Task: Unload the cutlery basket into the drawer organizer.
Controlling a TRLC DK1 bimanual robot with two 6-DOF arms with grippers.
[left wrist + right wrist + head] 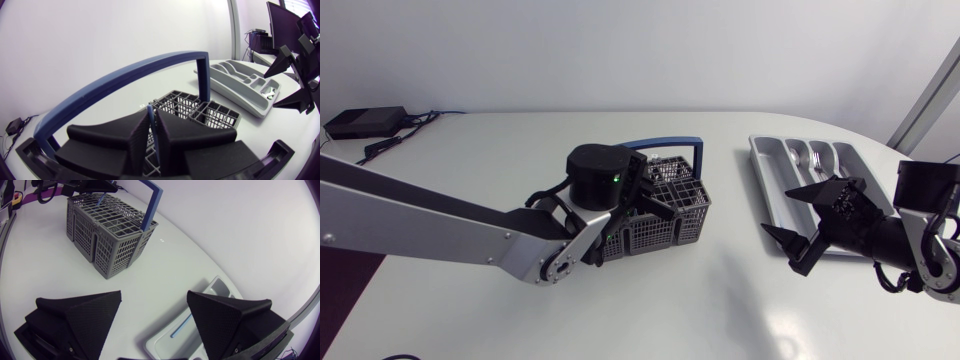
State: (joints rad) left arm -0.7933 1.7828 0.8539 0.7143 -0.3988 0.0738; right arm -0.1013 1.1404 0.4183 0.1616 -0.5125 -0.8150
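**One pinch made, one arm ready**

The cutlery basket [672,228] sits mid-desk with the drawer organizer [767,165] to its right, seemingly so each arm serves one. The left tool [152,145] is pressed together on a blue-handled piece [151,125] standing in the basket. The right tool [777,210] hangs spread wide and empty over the organizer's near end.
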